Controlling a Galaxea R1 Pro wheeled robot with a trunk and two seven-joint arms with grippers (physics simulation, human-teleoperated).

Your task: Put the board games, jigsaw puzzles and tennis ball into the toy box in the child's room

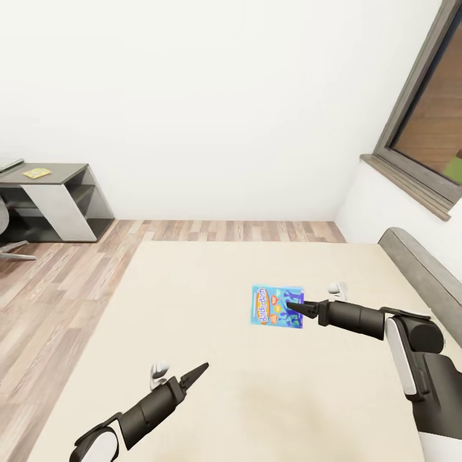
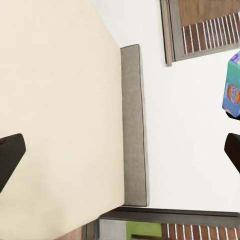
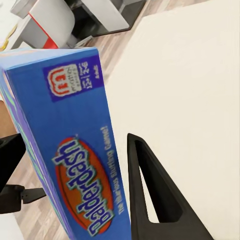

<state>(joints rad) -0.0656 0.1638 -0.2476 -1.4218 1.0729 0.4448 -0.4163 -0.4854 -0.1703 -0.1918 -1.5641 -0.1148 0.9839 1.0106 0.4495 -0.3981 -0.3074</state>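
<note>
Overhead, from the head view, the bed point(image 1: 212, 359) is seen spread across the lower part of the scene, its plain beige mattress bordered by a dark grey headboard point(image 1: 420, 266) on the robot's right. The right gripper point(image 1: 301, 310) is held out over the mattress with its jaws clamped on the edge of the blue board game point(image 1: 276, 307), which is lifted clear of the bed and stands upright with its printed face turned to the camera. The left gripper point(image 1: 196, 373) is held lower and nearer the robot, over bare mattress; its fingers look drawn together into one point, but only from this angle, as they are held well apart. The table point(image 1: 48, 192) is seen at the far left against the white wall, with a small yellow item lying on its dark top. A window point(image 1: 427, 122) is set in the right wall.

From the left wrist view, two dark fingertips point(image 2: 10, 155) are seen well apart at opposite edges, so the claw is open. The mattress and headboard point(image 2: 134, 125) are shown, and the blue board game point(image 2: 231, 87) appears at one edge.

From the right wrist view, the blue board game point(image 3: 70, 145), printed "Balderdash", is gripped between the dark fingers point(image 3: 152, 195), with mattress behind it.
</note>
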